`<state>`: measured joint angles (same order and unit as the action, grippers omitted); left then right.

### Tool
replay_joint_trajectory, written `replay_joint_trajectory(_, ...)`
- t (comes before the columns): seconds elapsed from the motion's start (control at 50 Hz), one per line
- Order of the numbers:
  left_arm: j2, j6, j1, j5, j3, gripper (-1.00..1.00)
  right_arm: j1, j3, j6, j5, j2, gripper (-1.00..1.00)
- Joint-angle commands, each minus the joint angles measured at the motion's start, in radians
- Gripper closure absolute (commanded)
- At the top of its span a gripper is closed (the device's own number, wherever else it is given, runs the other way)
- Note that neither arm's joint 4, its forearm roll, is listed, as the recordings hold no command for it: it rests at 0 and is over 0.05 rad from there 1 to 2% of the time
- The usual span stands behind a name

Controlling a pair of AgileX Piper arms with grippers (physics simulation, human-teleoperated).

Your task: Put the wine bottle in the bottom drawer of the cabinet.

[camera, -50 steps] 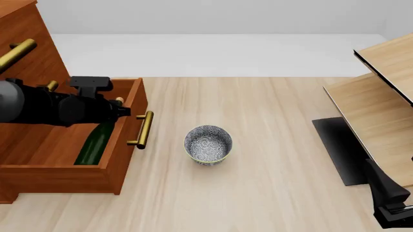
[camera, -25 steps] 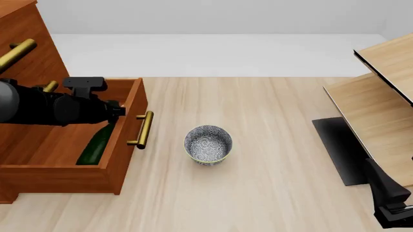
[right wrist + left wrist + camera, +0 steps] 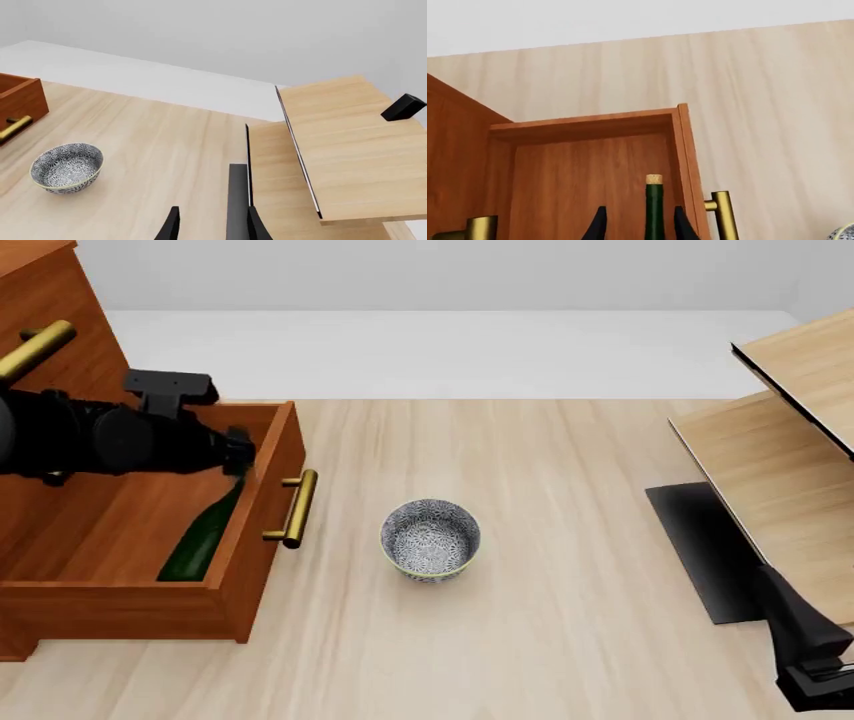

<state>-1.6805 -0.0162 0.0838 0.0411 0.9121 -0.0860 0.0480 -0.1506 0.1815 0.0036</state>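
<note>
Far left, the cabinet (image 3: 54, 330) runs off the edge of the front view, so only part of its reddish-brown body and one brass bar show. Its bottom drawer (image 3: 254, 550) stands pulled out, and the left arm hangs over it, blocking much of the drawer's far end. The wine bottle (image 3: 200, 535) lies slanted inside the drawer along the wall behind the brass handle (image 3: 296, 508); its neck disappears under the arm in the front view, and I can't make out the label.

The left wrist view fills in the rest: the neck and tan cork of the bottle (image 3: 654, 207) rise between the two dark fingertips of the left gripper (image 3: 639, 226), with a gap on each side, so the jaws stand apart and are not touching the glass.

Further right on the pale table sits a patterned bowl (image 3: 430, 538), well apart from the drawer.

At the far right, a light-wood rack (image 3: 787, 440) is cut off by the frame. Only a piece of the right arm shows in the corner; in its own view the right gripper (image 3: 212, 226) has its fingers spread over the table, holding nothing.
</note>
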Motion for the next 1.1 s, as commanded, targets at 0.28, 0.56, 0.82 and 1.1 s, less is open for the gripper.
replay_joint_trajectory(0.28,0.129,0.052,-0.01,0.164,0.12,-1.0,-0.002,0.01,0.0,0.001,-0.001,-1.0)
replay_joint_trajectory(0.56,0.315,0.046,0.01,0.257,0.116,-1.0,-0.007,0.022,-0.001,0.003,-0.002,-1.0)
replay_joint_trajectory(0.82,0.487,0.051,0.032,0.374,0.151,-1.0,-0.013,0.033,-0.006,0.006,-0.002,-1.0)
replay_joint_trajectory(1.1,0.659,0.052,0.043,0.496,0.175,-1.0,-0.029,0.053,-0.007,0.011,-0.001,-1.0)
